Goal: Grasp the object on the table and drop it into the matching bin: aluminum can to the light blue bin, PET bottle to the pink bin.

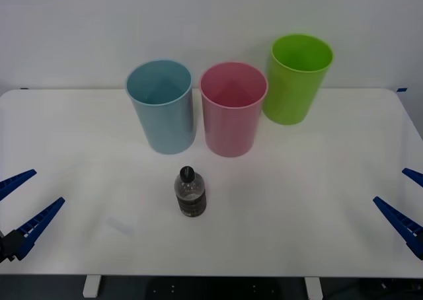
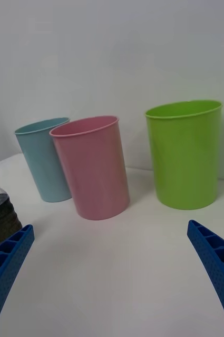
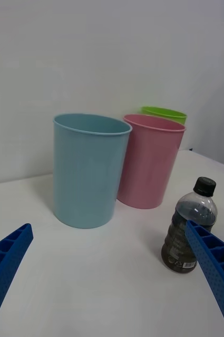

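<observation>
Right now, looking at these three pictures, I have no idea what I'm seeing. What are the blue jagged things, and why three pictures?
They show one moment from three cameras on a two-armed robot. The wide picture is taken from above the arms, looking down at a white table. The blue ribbed pieces are the fingers of its two claws: the left gripper at the left edge and the right gripper at the right edge. Both are open, holding nothing, and well away from everything on the table.

The two upright pictures come from cameras on each wrist, so each arm's own fingers poke in at the bottom corners.

On the table a small clear PET bottle with a black cap stands upright. Behind it stand three bins: the light blue bin, the pink bin and a lime green bin. The bottle belongs in the pink one.
</observation>
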{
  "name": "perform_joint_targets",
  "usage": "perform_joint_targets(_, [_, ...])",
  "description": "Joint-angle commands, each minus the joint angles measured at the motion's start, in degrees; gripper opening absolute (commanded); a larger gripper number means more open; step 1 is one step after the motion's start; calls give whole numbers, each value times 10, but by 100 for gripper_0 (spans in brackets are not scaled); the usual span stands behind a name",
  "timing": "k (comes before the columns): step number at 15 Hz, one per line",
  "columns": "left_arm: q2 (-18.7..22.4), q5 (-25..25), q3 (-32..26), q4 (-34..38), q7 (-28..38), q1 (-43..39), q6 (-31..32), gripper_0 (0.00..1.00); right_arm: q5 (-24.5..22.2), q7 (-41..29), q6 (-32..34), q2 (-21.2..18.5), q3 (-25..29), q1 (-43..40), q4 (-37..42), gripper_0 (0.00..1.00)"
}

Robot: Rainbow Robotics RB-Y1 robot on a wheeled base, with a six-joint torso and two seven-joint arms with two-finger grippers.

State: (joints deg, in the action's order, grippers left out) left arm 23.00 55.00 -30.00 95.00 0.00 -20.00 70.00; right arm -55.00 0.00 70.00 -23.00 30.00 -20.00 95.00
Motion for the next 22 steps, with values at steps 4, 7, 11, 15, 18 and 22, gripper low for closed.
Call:
perform_joint_targets(4, [0,0,0,0,0,0,0,100,-3,2,-3,8,2,-7,-1,100])
perform_joint_targets(7, [0,0,0,0,0,0,0,100,-3,9,-14,6,-19,-7,2,100])
perform_joint_targets(11, [0,0,0,0,0,0,0,100,-3,26,-30,3,-69,-1,1,100])
perform_joint_targets(15, [0,0,0,0,0,0,0,100,-17,50,-42,4,-116,6,1,100])
perform_joint_targets(18, [0,0,0,0,0,0,0,100,-20,90,-56,4,-158,10,1,100])
perform_joint_targets(22, [0,0,0,0,0,0,0,100,-27,147,-90,3,-206,15,1,100])
